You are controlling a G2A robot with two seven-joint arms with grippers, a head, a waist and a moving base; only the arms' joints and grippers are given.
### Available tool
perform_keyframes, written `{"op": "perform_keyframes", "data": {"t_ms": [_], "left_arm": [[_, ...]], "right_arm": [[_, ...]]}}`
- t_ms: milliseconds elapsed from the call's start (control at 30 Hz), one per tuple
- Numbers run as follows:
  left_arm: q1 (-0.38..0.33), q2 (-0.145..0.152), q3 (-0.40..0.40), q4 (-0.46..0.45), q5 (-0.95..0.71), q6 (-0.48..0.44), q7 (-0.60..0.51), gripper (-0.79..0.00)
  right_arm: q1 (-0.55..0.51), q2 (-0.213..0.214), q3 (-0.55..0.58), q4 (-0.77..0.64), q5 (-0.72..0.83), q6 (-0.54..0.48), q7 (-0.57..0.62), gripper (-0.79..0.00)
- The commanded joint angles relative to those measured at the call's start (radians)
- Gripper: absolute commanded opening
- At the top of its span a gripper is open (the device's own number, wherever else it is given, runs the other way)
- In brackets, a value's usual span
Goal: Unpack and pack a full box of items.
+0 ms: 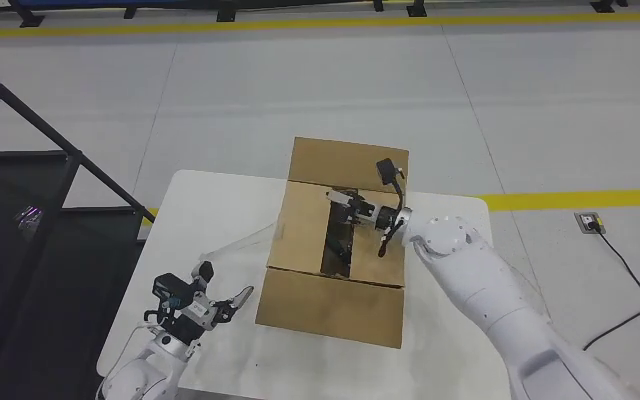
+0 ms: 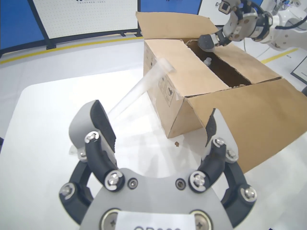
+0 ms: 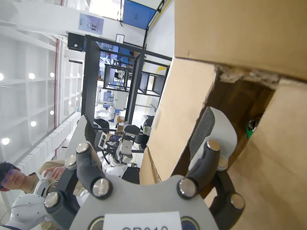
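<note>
A brown cardboard box (image 1: 340, 250) stands mid-table with its outer flaps spread and a dark slot open along its top. My right gripper (image 1: 343, 203) is open at the slot's far end. In the right wrist view the gripper (image 3: 148, 132) straddles one top flap (image 3: 172, 111), with one finger (image 3: 211, 130) inside the slot. Something green (image 3: 250, 130) shows deep in the box. The left wrist view shows a white cap (image 2: 207, 60) inside. My left gripper (image 1: 224, 283) hovers open and holds nothing over the table's near left, and its fingers (image 2: 98, 118) point at the box (image 2: 191, 72).
A clear tape strip (image 2: 144, 82) hangs off the box's side toward the left arm. A cardboard crumb (image 2: 177, 143) lies by the box corner. The white table (image 1: 200, 220) has bare room left of the box. A black frame (image 1: 60, 150) stands beyond its left edge.
</note>
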Motion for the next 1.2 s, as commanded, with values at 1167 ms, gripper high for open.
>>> {"op": "perform_keyframes", "data": {"t_ms": [1167], "left_arm": [[-0.114,-0.004,0.111,-0.045,0.117,0.041,-0.154,0.000]], "right_arm": [[-0.010,-0.065,0.071,-0.095,0.032,0.077,0.075,0.000]]}}
